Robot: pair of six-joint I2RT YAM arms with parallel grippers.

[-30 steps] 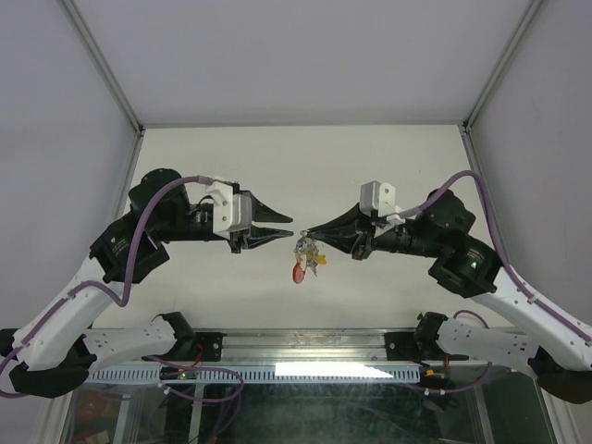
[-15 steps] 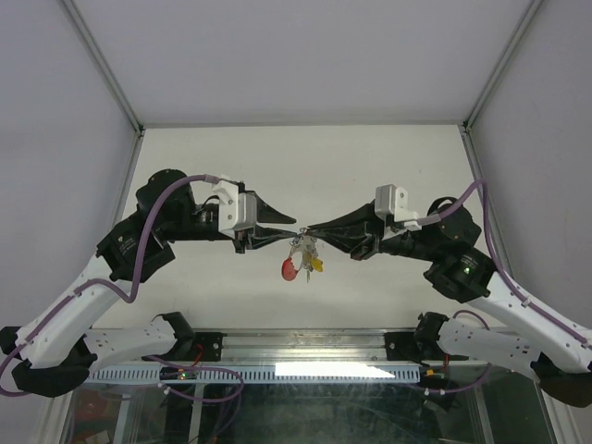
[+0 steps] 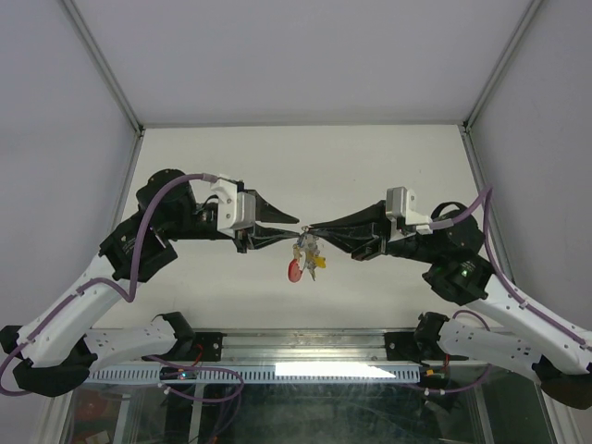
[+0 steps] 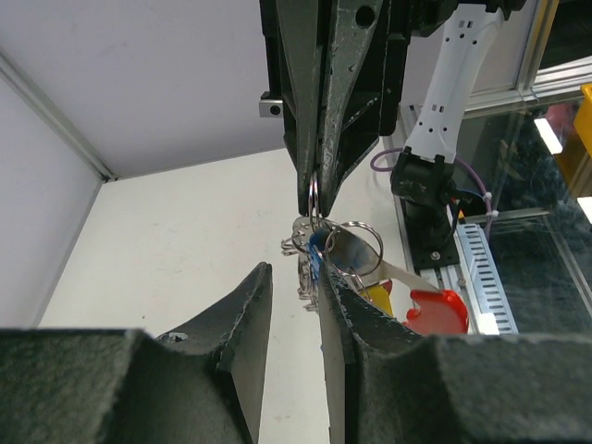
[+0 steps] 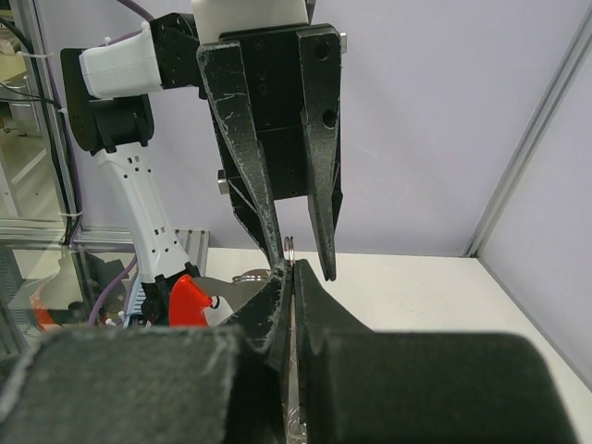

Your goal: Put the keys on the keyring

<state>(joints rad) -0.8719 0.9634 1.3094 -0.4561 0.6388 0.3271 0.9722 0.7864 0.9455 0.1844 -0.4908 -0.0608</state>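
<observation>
Above the middle of the table my two grippers meet tip to tip. My right gripper (image 3: 311, 229) (image 5: 290, 270) is shut on the thin silvery keyring (image 5: 290, 246) (image 4: 314, 197), which stands edge-on at its tips. The keys (image 3: 306, 250) hang below in a bunch: a red head (image 3: 294, 270) (image 4: 435, 310), a yellow one (image 3: 320, 262) and a blue one (image 4: 317, 242). My left gripper (image 3: 295, 228) (image 4: 294, 274) has its jaws apart with the ring loose between them. Its fingertips (image 5: 326, 264) straddle the ring, and the bunch hangs just beyond its right finger (image 4: 347, 305).
The pale table (image 3: 370, 166) lies well below both grippers. Grey walls and a metal frame post (image 3: 106, 65) close in the back and sides. An aluminium rail (image 3: 305, 370) and both arm bases line the near edge.
Both grippers have moved only slightly, and their tips still meet. The right arm has shifted and turned slightly, and the key bunch still hangs below the tips. Neither gripper's opening looks changed.
</observation>
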